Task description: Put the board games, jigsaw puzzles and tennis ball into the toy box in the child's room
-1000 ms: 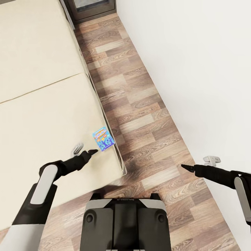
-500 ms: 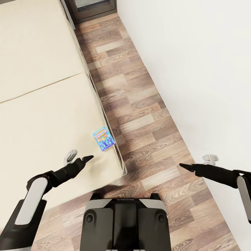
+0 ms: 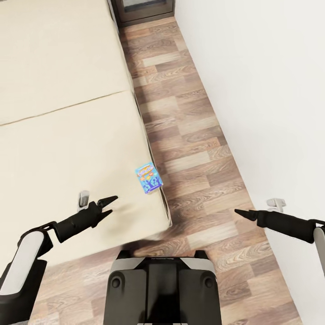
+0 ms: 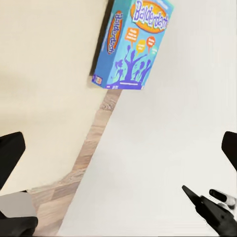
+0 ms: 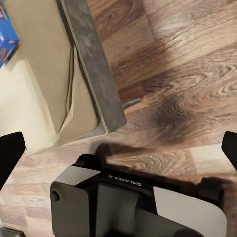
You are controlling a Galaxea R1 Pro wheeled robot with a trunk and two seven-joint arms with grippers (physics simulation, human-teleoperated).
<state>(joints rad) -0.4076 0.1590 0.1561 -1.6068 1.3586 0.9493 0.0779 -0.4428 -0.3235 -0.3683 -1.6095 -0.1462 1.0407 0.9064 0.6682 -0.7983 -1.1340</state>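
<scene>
The board game lies flat on the bed near its edge, at 2 o'clock from the left gripper, apart from it. Left gripper: jaws spread wide, empty. Right gripper: over the floor, jaws spread wide, empty.

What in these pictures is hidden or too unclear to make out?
- Blue Balderdash board game box on the cream bed: its corner is cut by the right wrist view's edge.
- Small print on the box: too small in the left wrist view.
- Left gripper: its fingers are cut by the wrist view's sides.
</scene>
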